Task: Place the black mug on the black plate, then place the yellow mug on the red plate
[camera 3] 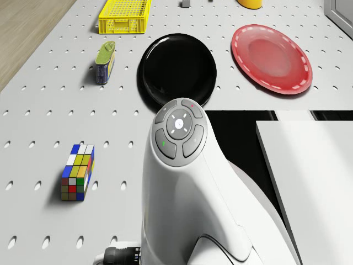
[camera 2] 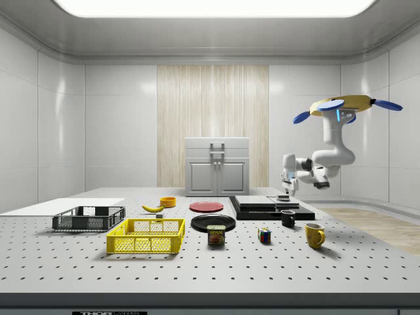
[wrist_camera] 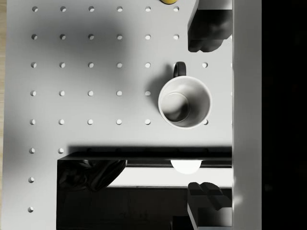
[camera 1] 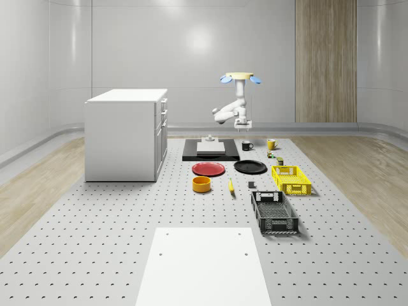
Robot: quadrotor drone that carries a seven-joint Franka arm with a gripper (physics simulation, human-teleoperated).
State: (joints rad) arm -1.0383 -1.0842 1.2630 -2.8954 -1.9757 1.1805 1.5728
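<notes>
- The drone [camera 2: 344, 105] hovers above the table's [camera 1: 95, 242] far end, arm bent down.
- The gripper [wrist_camera: 206, 115] hangs directly above the black mug [wrist_camera: 184, 101], fingers [wrist_camera: 205, 28] spread wide on either side, holding nothing.
- The mug stands upright on the table, just beside the black slab [camera 1: 210, 153].
- The black plate [camera 3: 177, 67] and red plate [camera 3: 271, 58] lie beyond the gripper; the yellow mug [camera 2: 314, 235] stands near.

I see the drone [camera 2: 341, 107] hovering above the worktop's [camera 2: 197, 262] right end, its arm bent down so the pincer [camera 2: 288, 190] hangs just over the black mug [camera 2: 288, 218]. The yellow mug [camera 2: 314, 235] stands at the black mug's four o'clock, the black plate [camera 2: 213, 222] at its nine o'clock, with the red plate [camera 2: 206, 207] beyond.
</notes>
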